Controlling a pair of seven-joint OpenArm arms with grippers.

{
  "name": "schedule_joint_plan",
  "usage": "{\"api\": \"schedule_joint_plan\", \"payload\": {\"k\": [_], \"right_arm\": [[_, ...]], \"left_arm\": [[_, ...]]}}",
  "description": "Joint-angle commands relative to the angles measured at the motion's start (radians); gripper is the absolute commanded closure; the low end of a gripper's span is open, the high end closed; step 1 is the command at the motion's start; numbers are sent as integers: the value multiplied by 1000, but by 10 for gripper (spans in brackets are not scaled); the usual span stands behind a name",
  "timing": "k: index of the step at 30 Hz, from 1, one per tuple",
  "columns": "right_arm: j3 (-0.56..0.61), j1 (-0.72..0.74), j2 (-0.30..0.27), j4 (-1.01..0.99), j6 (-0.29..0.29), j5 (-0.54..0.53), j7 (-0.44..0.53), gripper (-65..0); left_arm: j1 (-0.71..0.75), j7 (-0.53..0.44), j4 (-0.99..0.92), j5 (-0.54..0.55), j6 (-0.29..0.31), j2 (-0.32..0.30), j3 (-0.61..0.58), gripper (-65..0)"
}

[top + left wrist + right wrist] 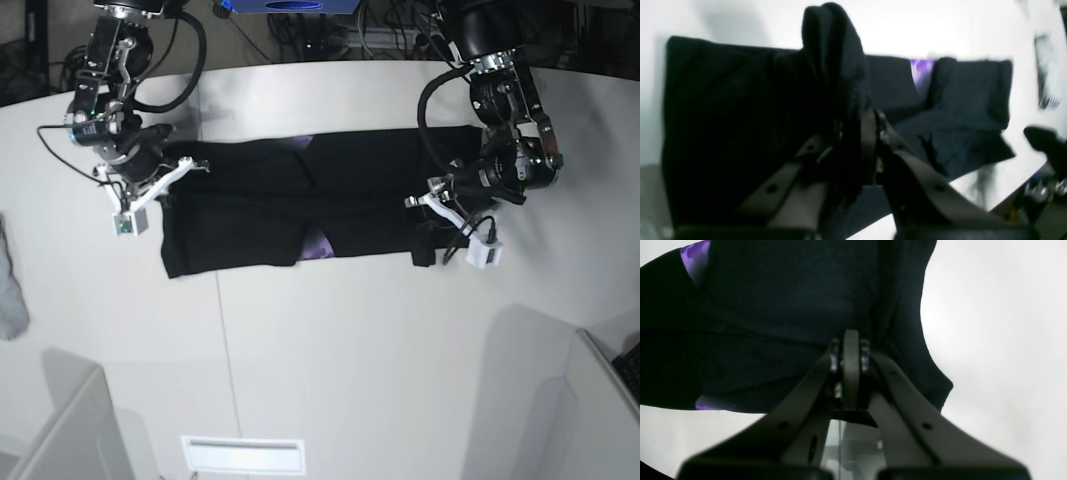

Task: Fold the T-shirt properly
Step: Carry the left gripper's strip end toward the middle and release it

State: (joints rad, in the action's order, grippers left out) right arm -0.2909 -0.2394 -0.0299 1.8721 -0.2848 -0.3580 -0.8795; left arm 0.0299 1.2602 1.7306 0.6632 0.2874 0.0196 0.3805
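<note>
- T-shirt [290,205]: black cloth laid as a long band across the far half of the white bench [350,350], running from one arm to the other; small patches of purple print show at the upper middle and at the lower edge near the middle.
- Left end effector [432,205]: on the base view's right, at the shirt's end on that side. In the left wrist view its fingers [870,133] stand nearly closed with a bunch of black cloth pinched between them; the bunch rises above the tips as a dark hump, while the remaining shirt lies flat on the bench beyond it.
- Right end effector [172,170]: on the base view's left, at the shirt's other end. In the right wrist view the fingers [850,353] are pressed together at the tips, right against a fold of black cloth; the cloth fills the upper left of that view, with purple print showing at the top left corner and along the lower left edge. Whether cloth lies between the tips cannot be told.
- Grey cloth [10,290]: at the bench's left edge in the base view, well apart from the shirt.
- Left wrist view: blurred.
</note>
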Motion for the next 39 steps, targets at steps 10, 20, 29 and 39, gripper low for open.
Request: {"api": "schedule_joint_plan", "payload": {"k": [10,20,29,39], "right_arm": [[-4,13,-6,16,-4,-6,18,0],[-3,15,-6,16,-4,-5,18,0],[-3,15,-6,16,-4,-5,18,0],[-3,15,-6,16,-4,-5,18,0]], "left_arm": [[-38,-18,10,26,-46,55,-36,0],[-71,-18,-11,26,-46,58,-38,0],[-71,-20,-11,-13,-46,66,-79,0],[-72,-20,-51,-9,-46,70,-79,0]]}}
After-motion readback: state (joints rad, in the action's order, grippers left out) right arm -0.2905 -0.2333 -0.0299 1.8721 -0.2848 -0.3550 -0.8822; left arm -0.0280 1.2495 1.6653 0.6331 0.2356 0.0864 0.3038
